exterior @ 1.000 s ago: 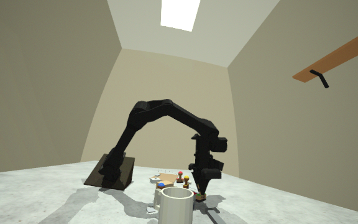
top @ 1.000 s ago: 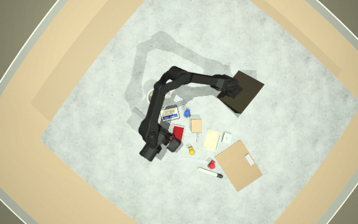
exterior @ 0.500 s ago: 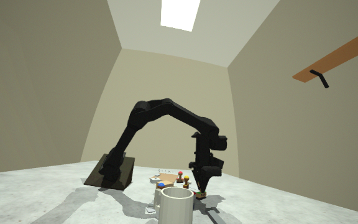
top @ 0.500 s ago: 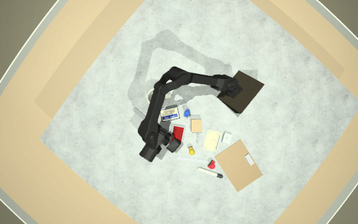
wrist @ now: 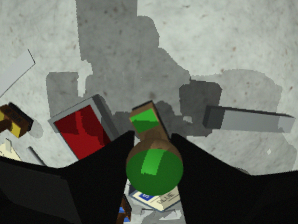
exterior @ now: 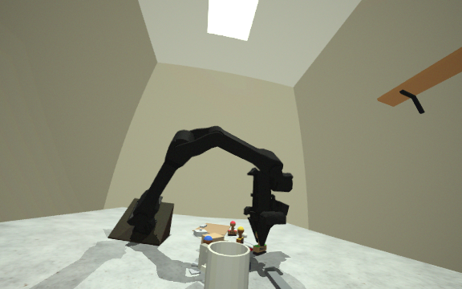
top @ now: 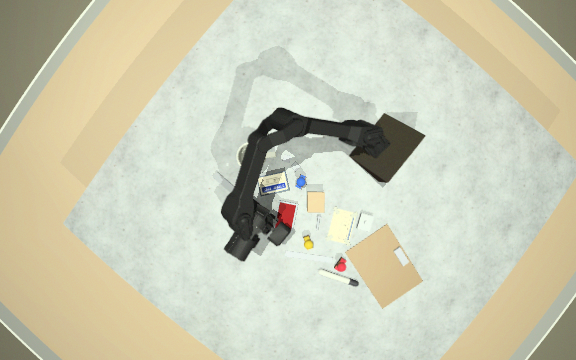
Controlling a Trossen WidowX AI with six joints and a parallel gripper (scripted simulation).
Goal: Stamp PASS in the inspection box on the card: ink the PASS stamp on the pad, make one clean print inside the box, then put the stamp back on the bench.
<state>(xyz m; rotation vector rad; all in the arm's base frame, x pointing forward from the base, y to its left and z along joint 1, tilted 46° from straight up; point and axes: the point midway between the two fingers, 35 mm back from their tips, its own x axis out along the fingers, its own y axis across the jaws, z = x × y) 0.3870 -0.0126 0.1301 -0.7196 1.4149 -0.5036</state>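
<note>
My gripper (exterior: 261, 243) (wrist: 152, 137) is shut on the green-knobbed stamp (exterior: 260, 249) (wrist: 154, 172), held knob up with its base low over the bench; whether the base touches is unclear. The print face is hidden. The red ink pad (top: 286, 212) (wrist: 82, 131) lies open in a grey tray right beside the stamp. A pad box with a blue-and-cream label (top: 274, 183) (wrist: 167, 198) lies on the stamp's other side. A cream card (top: 341, 225) lies farther off, past a small tan block; I cannot make out its box clearly.
Stamps with yellow (top: 308, 243), blue (top: 301, 181) and red (top: 341, 265) knobs stand around. Also on the bench are the tan block (top: 315, 202), a marker (top: 335, 277), a brown board (top: 380, 272), a mug (exterior: 228, 266) and a grey bar (wrist: 255, 121) near the gripper.
</note>
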